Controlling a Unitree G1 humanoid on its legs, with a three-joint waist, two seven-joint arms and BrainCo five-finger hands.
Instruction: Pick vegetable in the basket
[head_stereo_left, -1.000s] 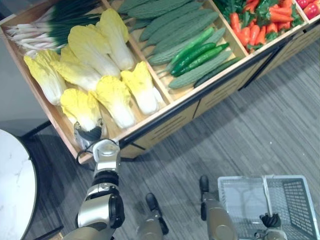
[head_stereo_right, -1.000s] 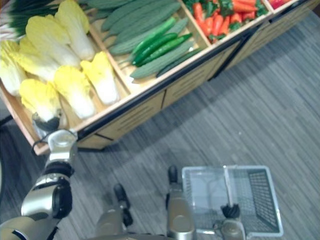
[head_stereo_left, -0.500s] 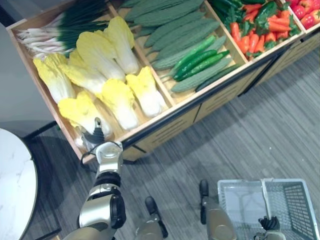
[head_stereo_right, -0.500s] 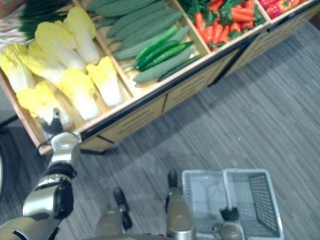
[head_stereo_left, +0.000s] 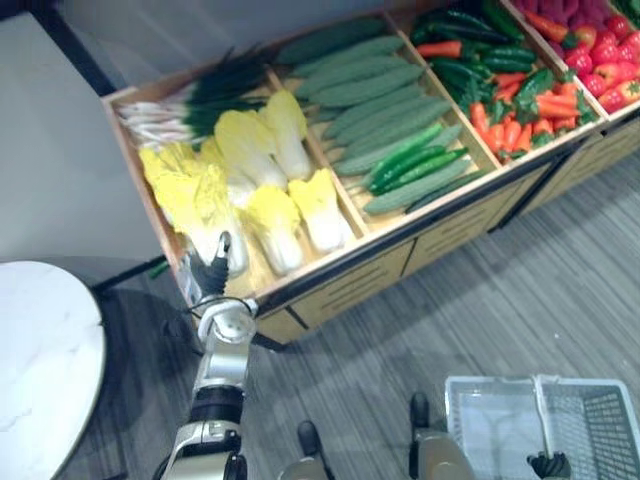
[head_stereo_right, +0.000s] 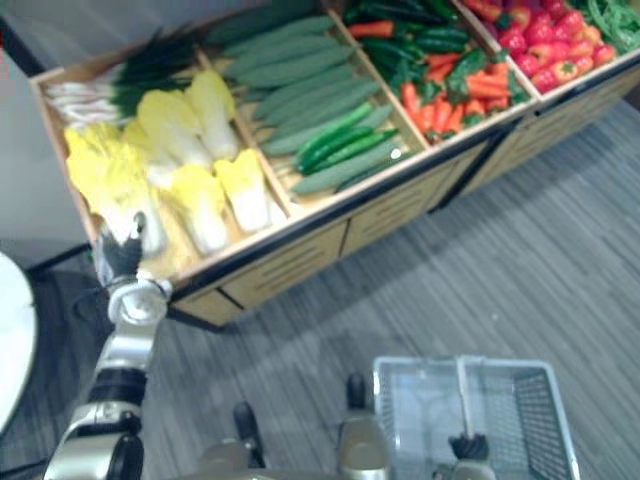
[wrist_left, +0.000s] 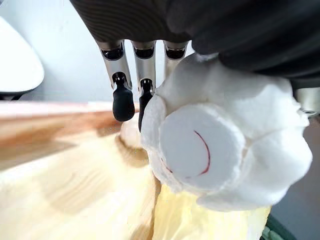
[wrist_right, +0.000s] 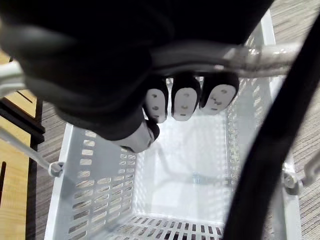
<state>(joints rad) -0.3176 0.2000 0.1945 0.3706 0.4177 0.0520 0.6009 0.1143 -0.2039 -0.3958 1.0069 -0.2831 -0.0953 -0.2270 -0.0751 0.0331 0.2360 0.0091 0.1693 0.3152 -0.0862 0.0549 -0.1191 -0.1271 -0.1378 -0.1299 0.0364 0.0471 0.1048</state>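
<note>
1. L eye view: left hand (head_stereo_left: 208, 272) sits at the near corner of the wooden produce stand (head_stereo_left: 352, 288), clamped on the stem end of a napa cabbage (head_stereo_left: 195, 200). The leaves run away from the hand over the other cabbages.
2. R eye view: right hand (head_stereo_right: 467, 446) is low, at the handle of the white basket (head_stereo_right: 525, 420), well apart from the left hand. Cucumbers (head_stereo_right: 335, 135) lie beyond the left hand, to its right.
3. L wrist view: fingers (wrist_left: 123, 102) curl vs. one side of the cabbage's white cut base and the dark cover presses over the other. We note the wooden bin floor (wrist_left: 60, 150) just under the hand.
4. R wrist view: fingers wrapped tight round the handle (wrist_right: 240, 52); the basket hangs below the hand.
</note>
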